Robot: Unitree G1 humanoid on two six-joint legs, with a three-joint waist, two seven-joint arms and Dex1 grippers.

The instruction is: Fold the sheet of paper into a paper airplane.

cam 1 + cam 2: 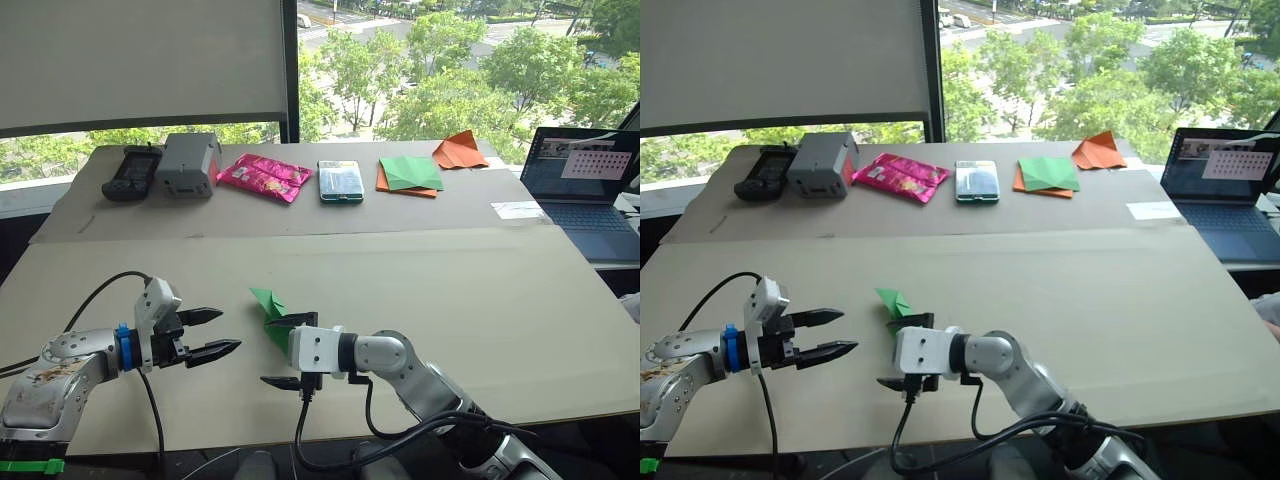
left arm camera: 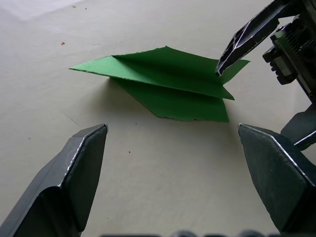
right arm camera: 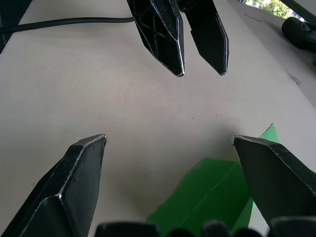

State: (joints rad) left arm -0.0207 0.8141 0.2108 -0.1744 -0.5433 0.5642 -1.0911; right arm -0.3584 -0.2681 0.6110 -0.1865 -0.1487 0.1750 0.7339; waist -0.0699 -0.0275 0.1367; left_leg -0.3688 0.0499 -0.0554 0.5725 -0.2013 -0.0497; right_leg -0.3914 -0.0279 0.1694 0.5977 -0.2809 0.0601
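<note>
**Folded green paper lies between two open grippers near the worktop's front edge**

The sheet of paper [image 1: 272, 312], bright green and already creased into a pointed wedge with layered flaps, lies on the worktop [image 1: 450, 290] toward its front edge, a little left of the middle. The right gripper [image 1: 284, 350] sits at the paper's near end with its fingers spread wide apart; one finger [image 2: 242, 39] has its tip touching or just above the wedge's broad end, the other stands off the paper toward the front edge. It grips nothing. The left gripper [image 1: 212, 333] hovers near the front-left part of the worktop, just beside the paper and pointing toward it, its two fingers parted and empty, not touching the sheet.

Along the back edge lie a black handset [image 1: 131, 172], a grey box [image 1: 188, 164], a pink packet [image 1: 265, 176], a green-and-orange paper stack [image 1: 410, 174] and an orange pointed paper shape [image 1: 459, 150]. A laptop [image 1: 585, 190] stands at the right edge.
</note>
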